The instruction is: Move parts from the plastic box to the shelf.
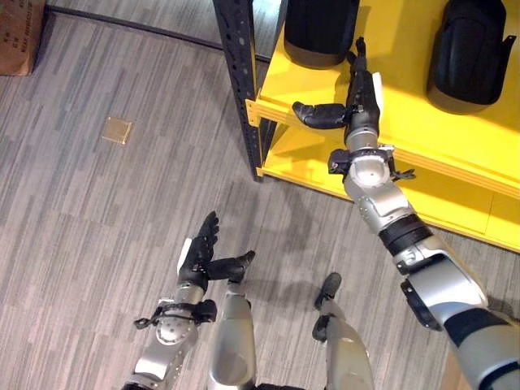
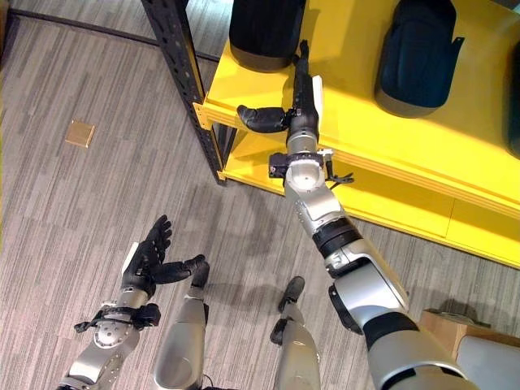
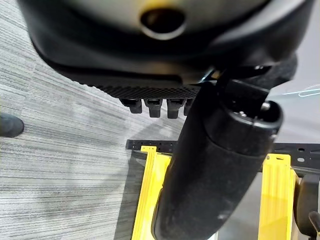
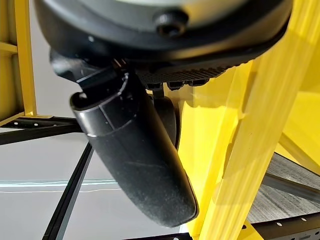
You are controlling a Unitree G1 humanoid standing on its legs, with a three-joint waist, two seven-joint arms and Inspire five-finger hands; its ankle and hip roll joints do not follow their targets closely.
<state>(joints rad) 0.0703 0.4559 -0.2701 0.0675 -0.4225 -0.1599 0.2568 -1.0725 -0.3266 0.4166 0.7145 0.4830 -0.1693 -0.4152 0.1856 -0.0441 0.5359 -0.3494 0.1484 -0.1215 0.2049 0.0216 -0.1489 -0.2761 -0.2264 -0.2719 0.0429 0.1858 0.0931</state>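
Note:
A yellow shelf (image 1: 422, 122) fills the upper right. Three black moulded parts stand on its top board, one at the left end (image 1: 321, 32) and two further right (image 1: 471, 53). My right hand (image 1: 361, 93) reaches over that board between the left two, fingers straight and pointing at the back of the shelf, thumb spread toward the left; it holds nothing. The right wrist view shows its thumb (image 4: 135, 155) beside the yellow frame. Low over the floor, my left hand (image 1: 201, 252) is open and holds nothing, well short of the shelf.
A black perforated upright (image 1: 240, 81) carries the shelf's left end. A small brass plate (image 1: 117, 130) is set in the grey plank floor, and a cardboard box (image 1: 20, 36) sits at the far left. A pale container on a wooden edge (image 2: 479, 345) shows at the lower right.

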